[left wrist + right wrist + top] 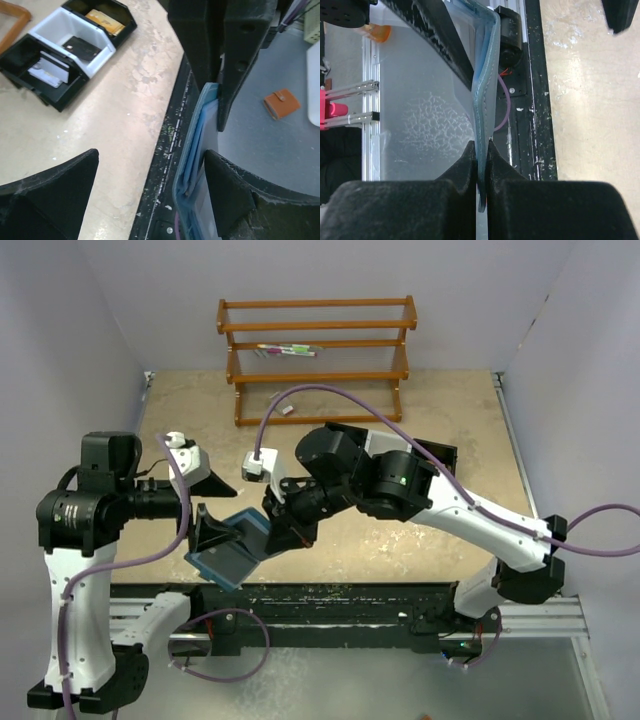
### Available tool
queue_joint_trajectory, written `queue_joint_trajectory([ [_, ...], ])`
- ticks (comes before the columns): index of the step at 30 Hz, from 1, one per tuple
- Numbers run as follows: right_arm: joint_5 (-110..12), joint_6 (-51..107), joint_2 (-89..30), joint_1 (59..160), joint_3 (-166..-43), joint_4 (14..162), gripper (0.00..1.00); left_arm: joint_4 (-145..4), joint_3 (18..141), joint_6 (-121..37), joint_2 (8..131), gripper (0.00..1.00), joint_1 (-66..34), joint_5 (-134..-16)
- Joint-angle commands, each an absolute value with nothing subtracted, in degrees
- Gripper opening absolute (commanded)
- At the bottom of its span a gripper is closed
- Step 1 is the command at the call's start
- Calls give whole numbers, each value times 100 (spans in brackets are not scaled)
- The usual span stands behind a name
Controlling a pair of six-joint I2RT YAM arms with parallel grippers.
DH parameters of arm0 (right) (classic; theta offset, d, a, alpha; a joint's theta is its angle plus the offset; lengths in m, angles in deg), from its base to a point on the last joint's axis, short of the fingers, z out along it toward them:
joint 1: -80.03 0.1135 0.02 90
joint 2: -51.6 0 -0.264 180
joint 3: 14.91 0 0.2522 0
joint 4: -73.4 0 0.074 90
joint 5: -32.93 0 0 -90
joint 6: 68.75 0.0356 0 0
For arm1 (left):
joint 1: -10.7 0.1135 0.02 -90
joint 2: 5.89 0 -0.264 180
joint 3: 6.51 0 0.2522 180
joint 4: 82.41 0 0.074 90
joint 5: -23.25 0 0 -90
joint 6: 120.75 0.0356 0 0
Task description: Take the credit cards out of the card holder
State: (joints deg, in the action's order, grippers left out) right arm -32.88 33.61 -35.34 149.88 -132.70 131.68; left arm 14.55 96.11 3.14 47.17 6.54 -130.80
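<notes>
- My right fingers [481, 150] were pinched tight on one edge of the teal card holder [485, 75], holding it up on edge over the near rim of the desk [380, 550].
- My left fingers [150, 155] stood wide apart, with the holder between them and close to one finger.
- Farther off, a dark credit card [82, 47] lay in the white middle compartment of the tray [55, 102].
- A wooden rack [318, 350] stood by the far wall.

Pale lilac walls [70, 310], beige speckled tbl [440, 410] w/ wooden rack [330, 325] at far edge; grey floor [400, 680] below.
</notes>
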Motion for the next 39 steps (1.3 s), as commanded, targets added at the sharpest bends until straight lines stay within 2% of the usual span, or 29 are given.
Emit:
queue_joint_trajectory([
  [1,-2904,3012,-3813,15008,-13783,13202,0,1978,9710,926,4950,86,657,-13793],
  [3,-2873,2962,-3978,15009,-13952,13320,0,1994,9679,960,5025,78,657,-13862],
  [8,-2815,2820,-4115,15004,-14234,13368,0,1994,9642,996,5181,43,657,-13987],
  [12,-3149,2820,-4008,14943,-14239,13175,1,1893,9618,803,5229,23,657,-14011],
  [13,-3183,2859,-3930,14881,-14174,13014,4,1775,9601,650,5227,17,657,-13979],
  [14,-3269,2952,-3830,14794,-14061,12804,11,1640,9594,443,5227,11,657,-13938],
  [17,-3652,3564,-3241,14433,-13263,11796,44,863,9626,-510,5201,2,657,-13854],
  [21,-3842,4572,-1947,13994,-11272,9282,68,-832,9608,-2310,4957,0,656,-13799],
  [23,-4068,4930,-1372,13977,-10393,8159,74,-1930,9480,-3378,4766,0,657,-13691],
  [28,-4784,5643,-528,13971,-8581,5602,76,-3760,9335,-5303,4581,0,657,-13623],
  [32,-4891,6150,-637,14002,-7801,3797,80,-4058,9405,-5876,4657,0,657,-13728],
  [39,-4769,6057,-1227,14271,-8097,3290,77,-4429,9280,-6309,4445,0,657,-13689],
])
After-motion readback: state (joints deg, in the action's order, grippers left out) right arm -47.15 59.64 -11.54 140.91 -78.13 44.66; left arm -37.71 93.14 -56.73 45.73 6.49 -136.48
